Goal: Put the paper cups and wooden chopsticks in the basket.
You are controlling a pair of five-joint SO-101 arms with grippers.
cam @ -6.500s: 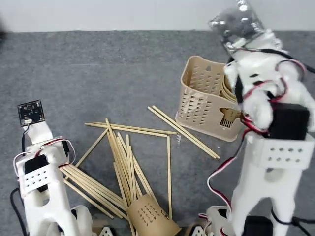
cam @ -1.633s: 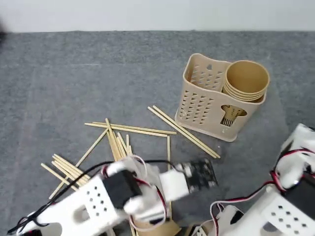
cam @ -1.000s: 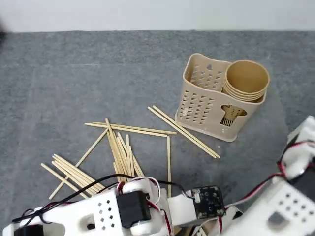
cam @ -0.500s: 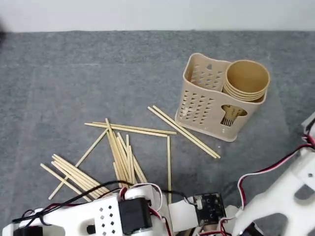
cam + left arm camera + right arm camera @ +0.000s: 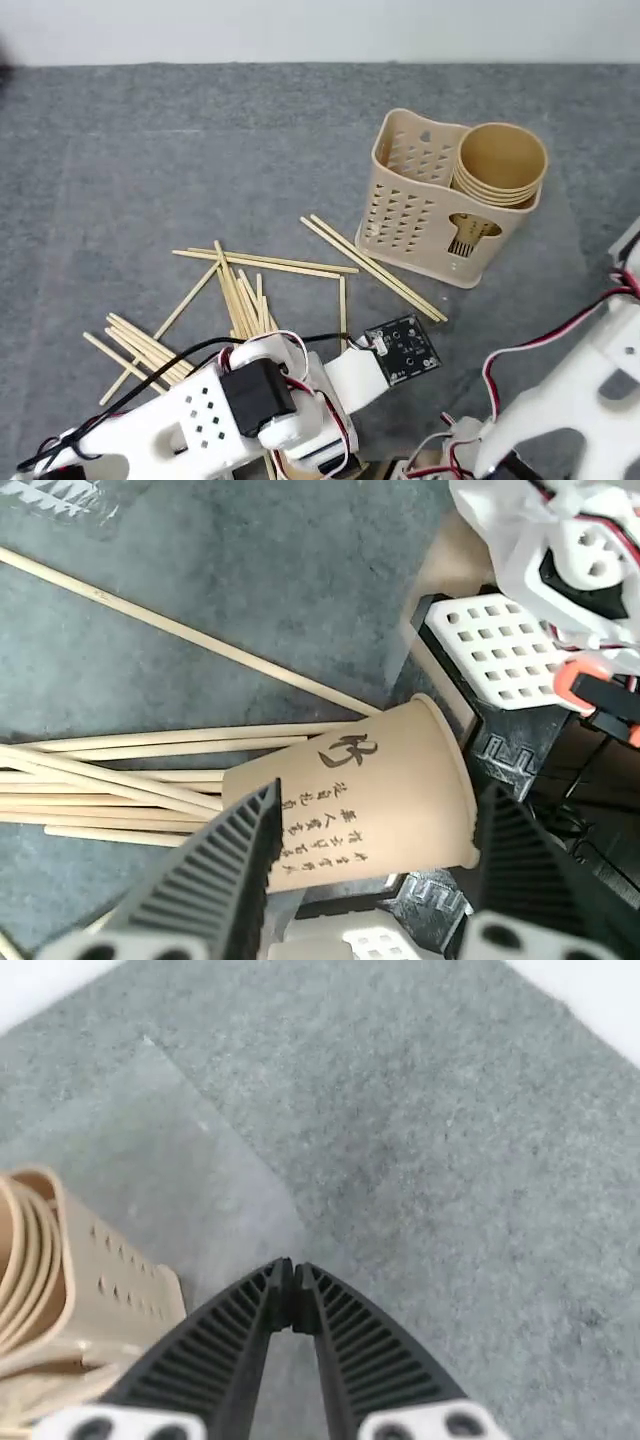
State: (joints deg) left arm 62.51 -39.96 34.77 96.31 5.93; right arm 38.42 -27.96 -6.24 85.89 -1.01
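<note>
- Beige perforated plastic basket point(image 5: 415, 215) holds stacked tan paper cups point(image 5: 500, 160).
- Pale wooden chopsticks point(image 5: 250, 290) lie scattered near the basket.
- Left claw point(image 5: 382, 810) gapes wide around a toppled tan paper cup point(image 5: 400, 775) (atop chopstick ends).
- Right claw point(image 5: 292, 1280) pinched closed above grey mat point(image 5: 450, 1110).

We take this for a robotics test bench in a lab or hobby workshop. A grey felt mat point(image 5: 150, 150) runs to a plain white wall point(image 5: 300, 30) on the far side. One white plastic arm point(image 5: 190, 425) stands near left and a second arm point(image 5: 590, 390) near right, with loose wires point(image 5: 520, 347) and a bare circuit board point(image 5: 402, 350).
</note>
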